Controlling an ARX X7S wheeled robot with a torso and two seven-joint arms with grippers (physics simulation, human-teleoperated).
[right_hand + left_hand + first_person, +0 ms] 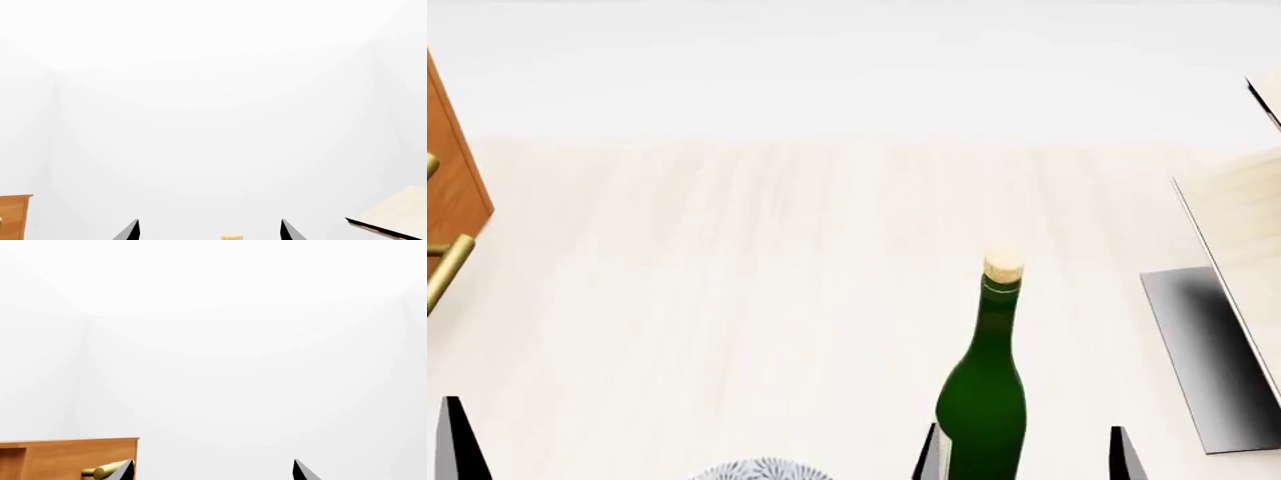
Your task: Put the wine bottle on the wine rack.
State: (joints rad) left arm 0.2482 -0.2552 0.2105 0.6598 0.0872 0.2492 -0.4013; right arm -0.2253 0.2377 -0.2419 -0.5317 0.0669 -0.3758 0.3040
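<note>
Centrally, on the pale wooden table: wine bottle, dark green, tan cork, upright, standing between the spread fingertips of the right gripper; contact cannot be told. Wine rack at the table's right edge, near the bottle. Left gripper spread wide, empty. Orange-brown cabinet far left.

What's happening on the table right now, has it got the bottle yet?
Not yet, it seems. The wine bottle stands upright on the table, between the right gripper's open fingers; no contact is visible. The wine rack sits to its right, without a bottle as far as shows. The left gripper is open, holding nothing.
</note>
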